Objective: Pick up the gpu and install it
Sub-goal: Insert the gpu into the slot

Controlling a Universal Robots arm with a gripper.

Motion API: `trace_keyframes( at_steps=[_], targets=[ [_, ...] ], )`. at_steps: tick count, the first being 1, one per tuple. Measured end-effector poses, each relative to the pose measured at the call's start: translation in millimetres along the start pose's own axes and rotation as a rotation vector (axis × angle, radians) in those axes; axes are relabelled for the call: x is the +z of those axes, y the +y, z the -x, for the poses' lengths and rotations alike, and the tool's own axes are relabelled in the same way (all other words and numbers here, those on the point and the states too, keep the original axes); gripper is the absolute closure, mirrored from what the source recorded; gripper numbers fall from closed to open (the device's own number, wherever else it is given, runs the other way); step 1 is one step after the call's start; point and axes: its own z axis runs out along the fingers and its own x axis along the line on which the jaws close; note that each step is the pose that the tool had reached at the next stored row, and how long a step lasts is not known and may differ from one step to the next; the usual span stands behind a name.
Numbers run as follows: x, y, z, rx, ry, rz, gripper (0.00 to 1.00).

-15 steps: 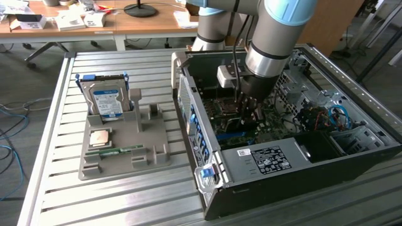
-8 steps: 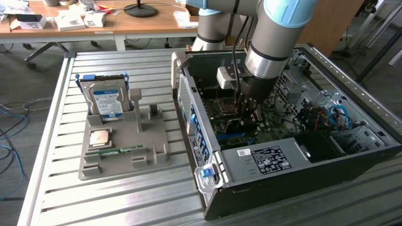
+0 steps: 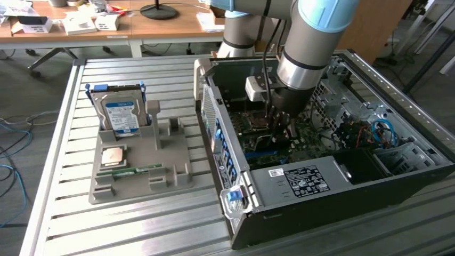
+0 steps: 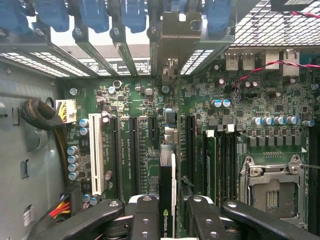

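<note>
I have the arm reaching down into the open computer case [image 3: 398, 160], which lies on its side on the slatted tabletop [image 3: 142, 224]. From the wrist view, my fingers [image 4: 145, 215] are pinching the gpu [image 4: 167, 195] edge-on: one black finger on each side of the thin card, whose bracket [image 4: 172, 40] stands at the far end against the case's rear slot openings. The card hangs between the fingers directly over the motherboard [image 4: 150, 105], in line with the long black expansion slots; I cannot tell whether it touches one. Well away from the fingers, on the tabletop, a grey holder [image 3: 142, 165] carries the hard drive [image 3: 119, 113].
</note>
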Motion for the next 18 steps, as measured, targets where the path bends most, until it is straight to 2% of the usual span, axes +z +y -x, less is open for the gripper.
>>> trace_keyframes(
  at_steps=[18],
  targets=[
    [1.4, 0.0, 0.0, 0.0, -0.0001, -0.0001, 0.73]
  ],
)
